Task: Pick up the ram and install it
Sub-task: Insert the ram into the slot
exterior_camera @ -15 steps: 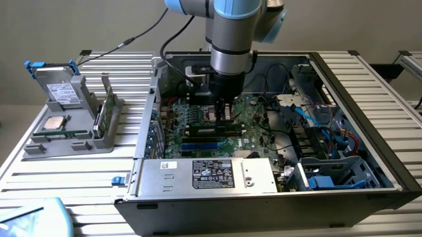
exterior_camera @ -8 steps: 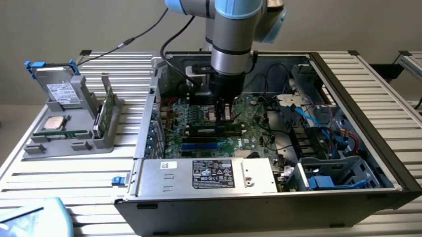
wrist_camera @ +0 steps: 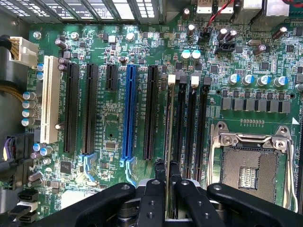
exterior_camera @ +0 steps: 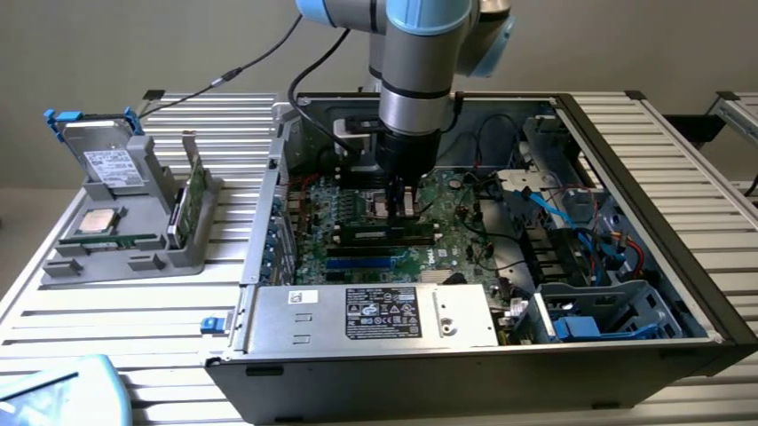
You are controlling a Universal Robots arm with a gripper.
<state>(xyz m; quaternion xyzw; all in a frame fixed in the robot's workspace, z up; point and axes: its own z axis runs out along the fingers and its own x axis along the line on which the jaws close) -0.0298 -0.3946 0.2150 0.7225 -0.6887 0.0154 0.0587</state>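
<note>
Motherboard [wrist_camera: 109, 118] below: upright arm's [exterior_camera: 409, 98] hand [wrist_camera: 168, 171] pinches ram [wrist_camera: 168, 123]

Plain grey-beige wall [exterior_camera: 142, 44] spans the upper part of the exterior frame, unmarked. Work table [exterior_camera: 119, 311] of ribbed aluminium slats occupies the lower and left areas. A second metal frame [exterior_camera: 734, 111] stands at the upper right edge. Lighting even, shadows soft.

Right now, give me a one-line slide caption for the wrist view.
End effector grips the memory stick edge-on at the memory slots, beside the empty processor socket.
</note>
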